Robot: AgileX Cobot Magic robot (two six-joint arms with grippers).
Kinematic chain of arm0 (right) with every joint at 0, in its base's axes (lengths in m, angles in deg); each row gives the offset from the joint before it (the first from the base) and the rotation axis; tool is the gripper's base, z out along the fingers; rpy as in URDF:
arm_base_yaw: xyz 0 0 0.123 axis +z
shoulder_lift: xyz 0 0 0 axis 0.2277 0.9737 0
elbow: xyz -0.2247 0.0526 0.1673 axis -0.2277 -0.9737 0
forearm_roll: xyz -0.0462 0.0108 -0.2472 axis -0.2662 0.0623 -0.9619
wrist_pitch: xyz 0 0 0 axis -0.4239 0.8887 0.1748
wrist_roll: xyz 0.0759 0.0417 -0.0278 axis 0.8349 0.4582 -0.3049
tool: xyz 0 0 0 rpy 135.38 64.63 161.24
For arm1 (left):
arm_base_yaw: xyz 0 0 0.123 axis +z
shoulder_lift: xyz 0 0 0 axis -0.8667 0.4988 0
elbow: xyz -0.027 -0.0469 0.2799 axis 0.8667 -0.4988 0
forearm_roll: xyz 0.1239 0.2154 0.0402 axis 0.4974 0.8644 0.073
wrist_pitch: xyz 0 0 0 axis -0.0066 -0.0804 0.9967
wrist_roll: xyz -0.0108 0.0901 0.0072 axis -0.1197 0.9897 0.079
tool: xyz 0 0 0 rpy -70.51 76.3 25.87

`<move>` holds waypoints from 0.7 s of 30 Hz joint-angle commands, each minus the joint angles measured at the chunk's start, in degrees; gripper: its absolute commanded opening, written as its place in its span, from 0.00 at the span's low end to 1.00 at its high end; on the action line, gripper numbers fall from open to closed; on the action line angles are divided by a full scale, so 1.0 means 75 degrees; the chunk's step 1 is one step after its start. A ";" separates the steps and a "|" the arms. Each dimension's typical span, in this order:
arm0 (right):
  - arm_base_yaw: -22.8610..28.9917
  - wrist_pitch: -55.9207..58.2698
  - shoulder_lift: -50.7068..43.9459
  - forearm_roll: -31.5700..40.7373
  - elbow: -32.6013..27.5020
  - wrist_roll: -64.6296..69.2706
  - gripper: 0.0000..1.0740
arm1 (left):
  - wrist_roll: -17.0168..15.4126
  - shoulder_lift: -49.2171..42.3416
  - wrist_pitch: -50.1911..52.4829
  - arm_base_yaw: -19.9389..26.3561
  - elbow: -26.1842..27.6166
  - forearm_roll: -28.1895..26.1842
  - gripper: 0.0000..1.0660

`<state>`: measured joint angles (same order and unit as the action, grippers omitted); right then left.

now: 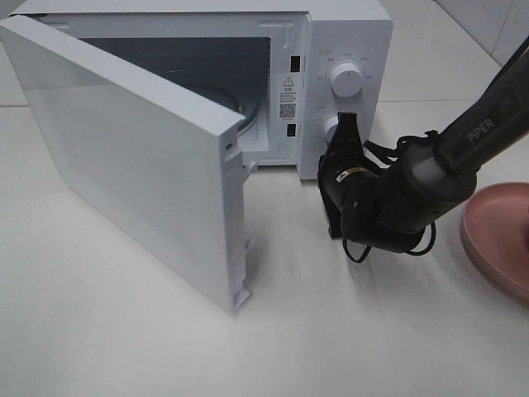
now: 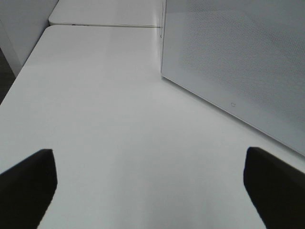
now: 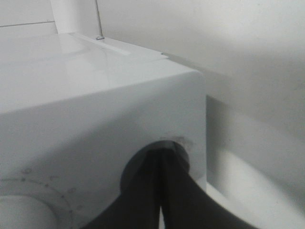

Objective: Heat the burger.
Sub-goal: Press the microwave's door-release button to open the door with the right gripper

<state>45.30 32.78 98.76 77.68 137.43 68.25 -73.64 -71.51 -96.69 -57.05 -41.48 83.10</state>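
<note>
The burger is not in view in any frame. The white microwave [image 1: 355, 33] stands at the back with its door [image 1: 124, 165] only partly open, hinged at the left, and the door hides much of the cavity. My right gripper [image 1: 345, 124] is at the control panel, its fingers closed together on the lower knob [image 1: 331, 131]. In the right wrist view the gripper [image 3: 159, 157] pinches at that shaded knob [image 3: 178, 148]. My left gripper [image 2: 152, 191] is open and empty over bare table, facing the outside of the door [image 2: 238, 62]. It does not show in the high view.
An empty round pink plate [image 1: 500, 236] sits at the right edge of the table. The upper knob [image 1: 345, 80] is above my right gripper. The open door reaches far out over the table [image 1: 124, 331] towards the front right.
</note>
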 commanded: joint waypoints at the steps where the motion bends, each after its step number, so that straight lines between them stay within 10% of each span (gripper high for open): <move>1: -0.0390 -0.2452 -0.0031 -0.0443 0.0787 -0.0122 0.00 | -0.0031 -0.0168 0.0107 0.0031 -0.0031 -0.0031 0.96; 21: -0.0374 -0.0367 -0.0802 -0.1092 -0.0107 0.0428 0.00 | -0.0031 -0.0168 0.0107 0.0031 -0.0031 -0.0031 0.96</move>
<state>43.30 37.93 95.04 72.12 135.14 71.52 -73.64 -71.51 -96.69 -57.05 -41.48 83.10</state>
